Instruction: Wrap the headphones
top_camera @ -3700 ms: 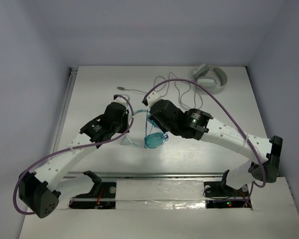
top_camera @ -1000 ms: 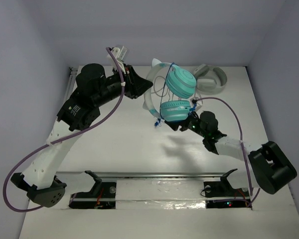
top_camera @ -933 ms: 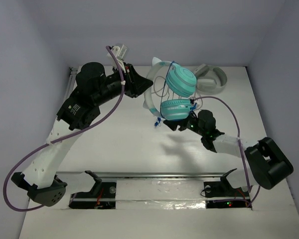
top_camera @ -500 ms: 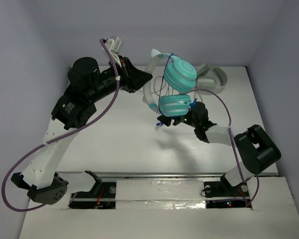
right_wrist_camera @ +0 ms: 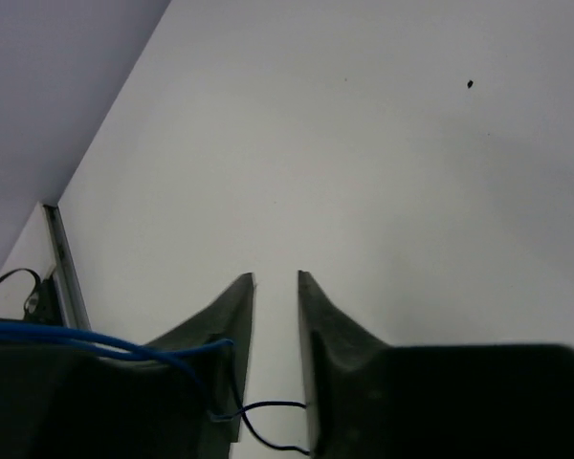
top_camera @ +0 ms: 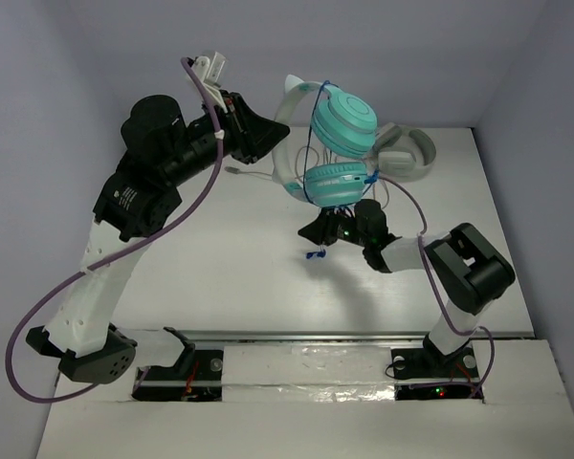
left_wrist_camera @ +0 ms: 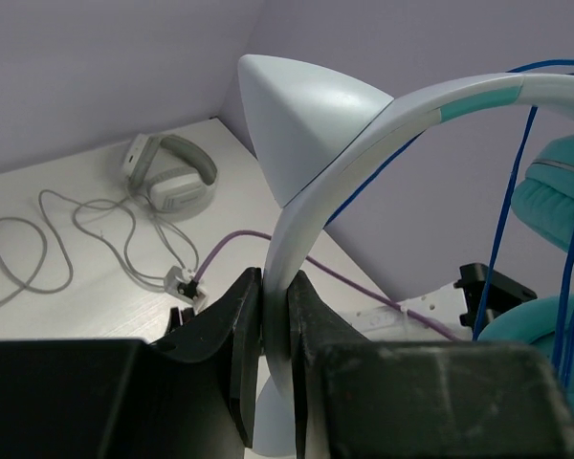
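1. Clamped the left gripper (left_wrist_camera: 273,296) tight on the white headband (left_wrist_camera: 364,143), with nothing else between its jaws.
2. Showed the right gripper (right_wrist_camera: 275,279) with its fingers a narrow gap apart and the thin blue cable (right_wrist_camera: 96,335) crossing low between them. Looked threaded through loosely rather than pinched.
3. Hung the headphones (top_camera: 342,124) in the air well above the table (top_camera: 220,277), toward its far side, one ear cup over the lower teal cup (top_camera: 335,180), the headband arcing to their left.
4. Picked out, in the left wrist view, several blue strands running from the headband down past the cups. Read these as turns already laid, so judged the wrap partly done.
5. Traced a loose tail (top_camera: 314,254) dropping from the lower cup to the right gripper just beneath, its end dangling beside the fingers. Judged what was left: winding in that tail, securing the end and setting the bundle down.
6. Noted a grey-white headset (top_camera: 407,153) on the table's far right, its grey cable (left_wrist_camera: 77,215) snaking loose nearby, apart from both grippers.
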You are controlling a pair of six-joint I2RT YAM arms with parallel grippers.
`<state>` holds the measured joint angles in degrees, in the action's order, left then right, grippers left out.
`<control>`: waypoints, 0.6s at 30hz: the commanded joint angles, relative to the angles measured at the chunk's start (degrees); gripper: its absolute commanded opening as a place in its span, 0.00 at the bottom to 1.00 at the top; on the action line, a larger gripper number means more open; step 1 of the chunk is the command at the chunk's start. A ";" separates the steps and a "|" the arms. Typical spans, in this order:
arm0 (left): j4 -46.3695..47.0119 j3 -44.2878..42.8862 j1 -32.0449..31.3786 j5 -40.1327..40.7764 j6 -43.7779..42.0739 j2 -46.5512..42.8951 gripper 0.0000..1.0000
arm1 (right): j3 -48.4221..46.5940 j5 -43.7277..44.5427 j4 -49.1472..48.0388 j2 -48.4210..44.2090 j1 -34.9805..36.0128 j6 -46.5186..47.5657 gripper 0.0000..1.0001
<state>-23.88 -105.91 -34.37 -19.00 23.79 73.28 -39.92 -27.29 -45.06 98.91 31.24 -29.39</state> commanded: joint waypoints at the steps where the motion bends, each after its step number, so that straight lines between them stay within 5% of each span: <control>1: 4.54 -3.96 0.88 1.34 1.87 -0.50 0.00 | 2.02 -0.23 -9.69 -1.00 0.84 -3.82 0.31; 7: 9.36 1.04 6.32 3.71 5.29 -0.41 0.00 | 4.24 7.05 -0.85 -5.04 7.22 -4.63 0.04; 13: 21.40 12.56 16.17 1.24 14.61 -1.65 0.00 | 5.47 18.31 9.45 -9.26 17.09 -5.15 0.00; 18: 22.21 15.81 17.32 13.60 12.60 -0.24 0.00 | 3.89 24.99 20.08 -13.65 25.17 -4.89 0.00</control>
<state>-11.68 -90.06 -17.08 -11.94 33.89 74.56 -34.96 -9.65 -32.01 88.40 53.19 -34.35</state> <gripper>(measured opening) 0.098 0.010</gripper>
